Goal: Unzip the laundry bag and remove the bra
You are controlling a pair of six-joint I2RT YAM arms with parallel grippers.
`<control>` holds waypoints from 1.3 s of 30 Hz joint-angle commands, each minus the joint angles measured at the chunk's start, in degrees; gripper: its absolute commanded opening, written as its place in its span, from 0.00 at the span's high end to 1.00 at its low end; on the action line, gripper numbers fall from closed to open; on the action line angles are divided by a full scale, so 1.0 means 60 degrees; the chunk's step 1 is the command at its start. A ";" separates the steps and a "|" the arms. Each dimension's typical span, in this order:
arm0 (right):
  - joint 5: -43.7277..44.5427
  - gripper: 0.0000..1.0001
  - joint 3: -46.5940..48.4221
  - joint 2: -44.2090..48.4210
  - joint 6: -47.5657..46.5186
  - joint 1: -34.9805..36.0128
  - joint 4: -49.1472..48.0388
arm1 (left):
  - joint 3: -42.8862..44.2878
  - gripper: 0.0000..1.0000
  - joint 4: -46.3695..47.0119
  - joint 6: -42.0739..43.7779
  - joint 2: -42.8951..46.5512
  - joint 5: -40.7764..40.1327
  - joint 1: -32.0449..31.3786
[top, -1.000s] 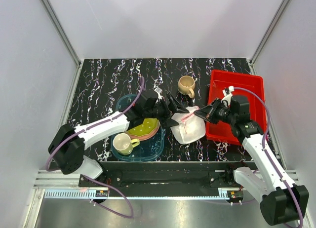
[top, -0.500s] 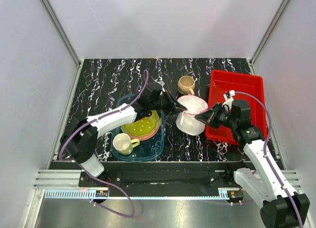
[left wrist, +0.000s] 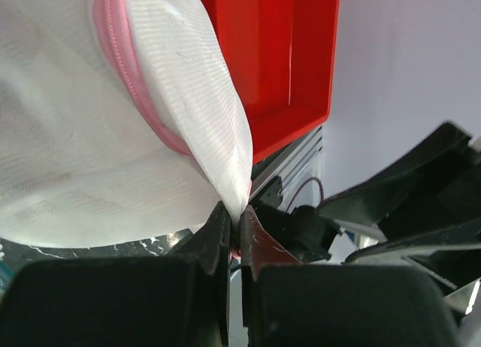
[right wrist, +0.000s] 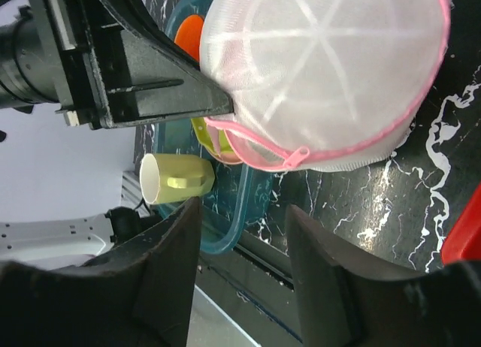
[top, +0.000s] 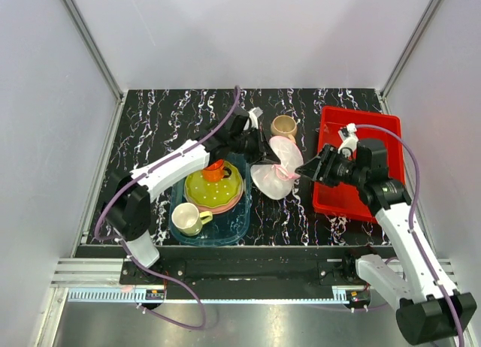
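Observation:
The laundry bag (top: 275, 173), a white mesh dome with pink zip edging, hangs between the teal tray and the red tray. My left gripper (top: 263, 146) is shut on its mesh edge; in the left wrist view the jaws pinch a corner of the bag (left wrist: 113, 129) right at the fingertips. The pink zip pull (right wrist: 297, 156) dangles at the bag's (right wrist: 323, 69) lower rim. My right gripper (top: 307, 169) stands open just right of the bag, with nothing between its fingers (right wrist: 161, 272). A pale pink tint shows through the mesh; the bra itself is hidden.
A teal tray (top: 229, 223) holds a yellow-green plate (top: 214, 188) with an orange piece (top: 216, 170) on it and a yellow-green cup (top: 188, 219). A beige mug (top: 284, 127) stands behind the bag. The red tray (top: 361, 133) lies at the right, under my right arm.
My left gripper closed on the bag's edge and drew it slightly toward the back. My right gripper let go of the bag and opened. The plate is now uncovered.

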State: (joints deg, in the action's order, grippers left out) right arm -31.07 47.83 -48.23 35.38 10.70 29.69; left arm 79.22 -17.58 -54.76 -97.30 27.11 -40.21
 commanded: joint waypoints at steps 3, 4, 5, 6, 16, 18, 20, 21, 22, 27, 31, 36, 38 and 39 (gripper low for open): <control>-0.1119 0.38 0.0641 -0.1131 -0.1135 -0.0011 0.0530 | 0.1137 1.00 -0.0614 0.2050 -0.0278 0.1179 -0.0023; -0.1193 0.38 0.0583 -0.1219 -0.1121 -0.0011 0.0515 | 0.1253 1.00 -0.0730 0.2124 -0.0307 0.1179 -0.0023; -0.1281 0.38 0.0510 -0.1350 -0.1077 -0.0011 0.0370 | 0.1284 1.00 -0.0760 0.2183 -0.0322 0.1179 -0.0023; -0.1340 0.38 0.0422 -0.1410 -0.1004 -0.0011 0.0282 | 0.1298 1.00 -0.0775 0.2242 -0.0337 0.1223 -0.0023; -0.1692 0.43 0.0202 -0.2127 -0.0564 0.0121 -0.0496 | 0.1328 1.00 -0.0805 0.2213 -0.0395 0.1282 -0.0052; -0.1634 0.44 0.0129 -0.2216 -0.0520 0.0209 -0.0671 | 0.1357 1.00 -0.0805 0.2228 -0.0410 0.1267 -0.0052; -0.1560 0.43 0.0084 -0.2406 -0.0447 0.0326 -0.0875 | 0.1357 1.00 -0.0805 0.2271 -0.0424 0.1238 -0.0081; -0.1575 0.44 0.0055 -0.2450 -0.0389 0.0384 -0.0949 | 0.1357 1.00 -0.0790 0.2286 -0.0410 0.1238 -0.0096; -0.1560 0.43 0.0070 -0.2537 -0.0388 0.0457 -0.1037 | 0.1357 1.00 -0.0790 0.2286 -0.0410 0.1238 -0.0096; -0.1282 0.46 0.0070 -0.2568 -0.0183 0.0721 -0.1418 | 0.1343 1.00 -0.0746 0.2257 -0.0425 0.1223 -0.0111; -0.1194 0.48 -0.0062 -0.2684 -0.0242 0.0736 -0.1389 | 0.1299 1.00 -0.0629 0.2228 -0.0425 0.1253 -0.0125; -0.1296 0.51 -0.0194 -0.2553 -0.0212 0.0795 -0.1506 | 0.1269 1.00 -0.0556 0.2184 -0.0439 0.1238 -0.0125; -0.1050 0.51 -0.0209 -0.2319 -0.0227 0.0795 -0.1448 | 0.1298 1.00 -0.0570 0.2169 -0.0483 0.1253 -0.0125; -0.0815 0.51 -0.0238 -0.2246 -0.0314 0.0809 -0.1332 | 0.1328 1.00 -0.0556 0.2169 -0.0527 0.1267 -0.0125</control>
State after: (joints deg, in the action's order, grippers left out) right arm -38.87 46.63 -63.99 33.95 14.85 23.24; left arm 84.29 -24.29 -41.82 -100.09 32.62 -40.66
